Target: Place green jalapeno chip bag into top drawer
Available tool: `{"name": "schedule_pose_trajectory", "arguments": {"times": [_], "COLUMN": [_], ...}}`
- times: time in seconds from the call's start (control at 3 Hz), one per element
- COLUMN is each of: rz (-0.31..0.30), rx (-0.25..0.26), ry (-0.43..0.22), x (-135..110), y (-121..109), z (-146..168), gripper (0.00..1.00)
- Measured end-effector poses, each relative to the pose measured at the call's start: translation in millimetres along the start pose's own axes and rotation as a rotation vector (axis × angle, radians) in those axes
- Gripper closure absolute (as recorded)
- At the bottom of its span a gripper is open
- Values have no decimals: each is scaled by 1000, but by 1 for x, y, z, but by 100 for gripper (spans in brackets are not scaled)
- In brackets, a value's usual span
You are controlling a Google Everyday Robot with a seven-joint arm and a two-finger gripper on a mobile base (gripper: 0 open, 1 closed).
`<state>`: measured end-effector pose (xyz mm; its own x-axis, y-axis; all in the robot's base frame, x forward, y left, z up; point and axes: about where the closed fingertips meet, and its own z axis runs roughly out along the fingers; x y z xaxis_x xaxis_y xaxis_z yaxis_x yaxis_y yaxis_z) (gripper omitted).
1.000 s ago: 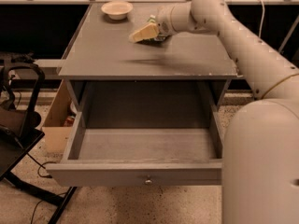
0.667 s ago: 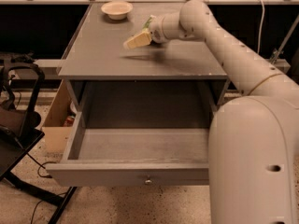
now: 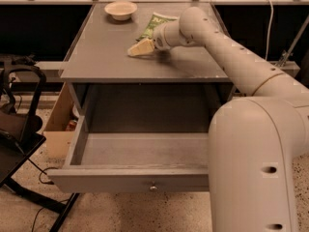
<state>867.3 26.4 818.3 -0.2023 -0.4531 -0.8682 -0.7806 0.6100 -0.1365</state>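
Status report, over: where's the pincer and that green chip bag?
Pincer low over tabletop, just in front of green chip bag. Bag lying on tabletop, not yet in drawer. Top drawer open below. White bowl at back, off the path.

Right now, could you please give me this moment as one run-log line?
tool: over tabletop, beside green jalapeno chip bag | bag: lying on tabletop, not in drawer | top drawer: open

The hand (image 3: 141,48) above the tabletop (image 3: 104,59) hides part of the green jalapeno chip bag (image 3: 156,23).
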Motion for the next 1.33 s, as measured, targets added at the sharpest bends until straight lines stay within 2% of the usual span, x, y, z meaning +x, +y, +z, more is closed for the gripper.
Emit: {"name": "schedule_pose_trajectory", "arguments": {"times": [0.67,1.0,1.33], "rz": [0,0,0], "rx": [0,0,0], "ry": [0,0,0], "x": [0,0,-7], "y": [0,0,0], "z": [0,0,-3], "gripper": [82,100,100]}}
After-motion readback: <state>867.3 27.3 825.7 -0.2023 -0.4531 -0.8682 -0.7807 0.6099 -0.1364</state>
